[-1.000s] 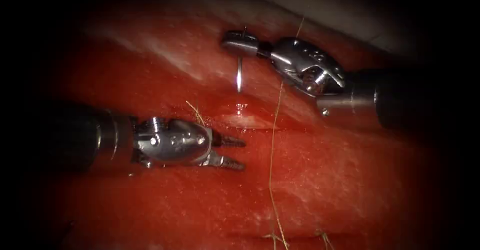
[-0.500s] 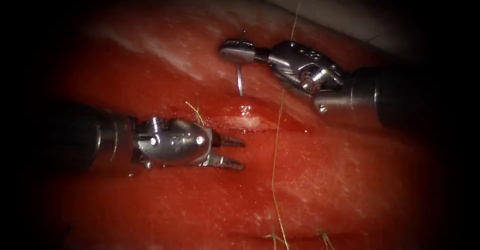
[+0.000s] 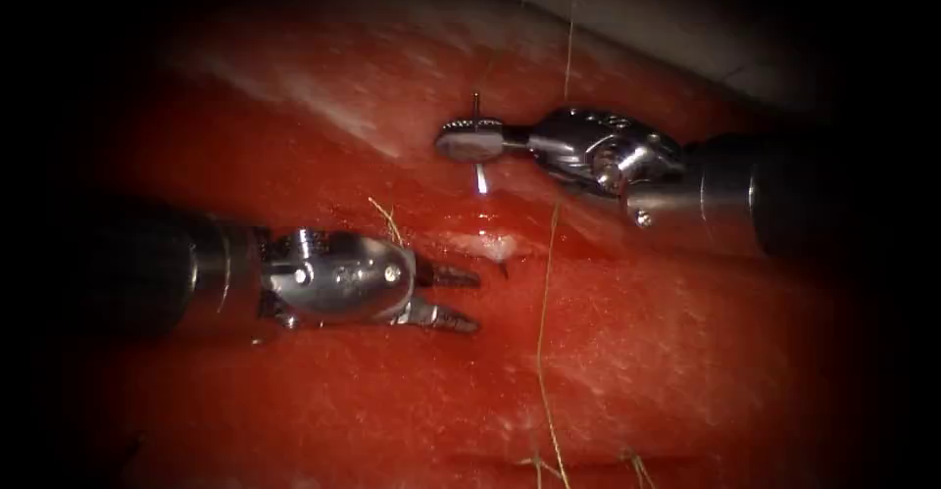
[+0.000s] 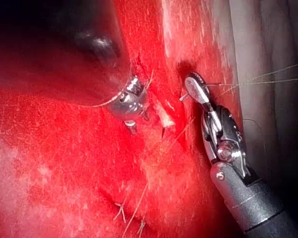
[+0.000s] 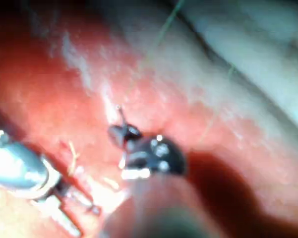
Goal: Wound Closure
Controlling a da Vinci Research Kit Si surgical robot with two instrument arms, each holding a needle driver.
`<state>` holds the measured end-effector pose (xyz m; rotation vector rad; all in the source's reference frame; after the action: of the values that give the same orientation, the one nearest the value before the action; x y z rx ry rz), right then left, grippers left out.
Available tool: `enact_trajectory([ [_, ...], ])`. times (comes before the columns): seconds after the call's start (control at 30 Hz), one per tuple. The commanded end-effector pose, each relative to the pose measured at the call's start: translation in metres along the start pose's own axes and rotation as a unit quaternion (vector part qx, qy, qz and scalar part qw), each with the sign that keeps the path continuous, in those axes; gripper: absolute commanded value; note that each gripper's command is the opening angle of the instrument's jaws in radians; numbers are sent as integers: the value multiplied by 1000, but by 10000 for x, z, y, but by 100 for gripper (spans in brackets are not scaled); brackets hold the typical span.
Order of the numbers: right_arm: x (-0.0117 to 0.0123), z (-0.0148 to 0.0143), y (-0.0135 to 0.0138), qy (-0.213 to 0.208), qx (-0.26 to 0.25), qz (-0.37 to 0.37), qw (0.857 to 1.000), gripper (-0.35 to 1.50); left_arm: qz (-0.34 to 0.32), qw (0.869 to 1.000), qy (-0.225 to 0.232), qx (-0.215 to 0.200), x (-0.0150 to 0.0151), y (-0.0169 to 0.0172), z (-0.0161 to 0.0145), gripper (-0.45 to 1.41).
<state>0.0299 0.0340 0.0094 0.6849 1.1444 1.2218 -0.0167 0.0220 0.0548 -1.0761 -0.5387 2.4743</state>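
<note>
Since a second ago the right claw [image 3: 469, 141] has dropped lower and rolled, carrying the needle [image 3: 478, 177] down toward the cut [image 3: 490, 246]; less of the needle's curve now shows below the claw, and a dark point [image 3: 504, 269] now pokes out of the tissue [image 3: 686, 352] at the cut, just right of the left claw's tips. The left claw [image 3: 453, 298] has not moved.

Needle: clamped crosswise in the right claw, a short stub above the jaws and a bright short length below, heading into the tissue on the far edge of the cut. Cannot tell exactly where along its curve the grip is. The left wrist view shows the same: the right claw [image 4: 194, 85] shut on the needle [image 4: 184, 96] and a small dark tip [image 4: 163, 133] emerging near the pale patch by the left claw [image 4: 131, 119].

Left claw: jaws apart, holding nothing, hovering just left of the cut.

Thread [image 3: 541, 332] runs from above, past the right claw's wrist, down across the tissue to older stitches [image 3: 537, 464] at the lower edge. A short cut end of thread [image 3: 387, 217] sticks up just above the left claw.

Right wrist view: the right claw [image 5: 120, 133] is closed on the needle over the tissue, with the left claw [image 5: 64, 208] nearby.
</note>
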Motion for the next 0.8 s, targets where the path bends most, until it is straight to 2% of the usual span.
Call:
enact_trajectory([
  [0.03,-1,8,-3,-2,4,8,1000,-35,0,1000,0,-1,-2,2,8,21],
  [0.1,-9,7,-12,-28,23,41,999,-35,0,1000,0,-1,-3,1,8,21],
  [0.33,-22,1,-26,-52,43,69,995,-35,6,1000,1,-2,-3,0,7,21],
  [0.43,-32,0,-32,-65,53,87,993,-35,67,998,7,3,0,-1,6,23],
  [0.67,-44,0,-34,-79,64,114,988,-35,133,991,14,9,3,2,-1,25],
  [0.7,-42,1,-32,-62,59,112,990,9,164,986,16,11,4,5,-3,26],
  [0.73,-41,1,-31,-54,56,113,991,22,176,984,17,13,5,6,-4,26],
  [0.77,-41,1,-31,-54,56,113,991,22,176,984,17,13,5,6,-4,26],
  [0.8,-39,2,-30,-50,52,104,992,42,190,982,18,13,6,7,-4,28],
])
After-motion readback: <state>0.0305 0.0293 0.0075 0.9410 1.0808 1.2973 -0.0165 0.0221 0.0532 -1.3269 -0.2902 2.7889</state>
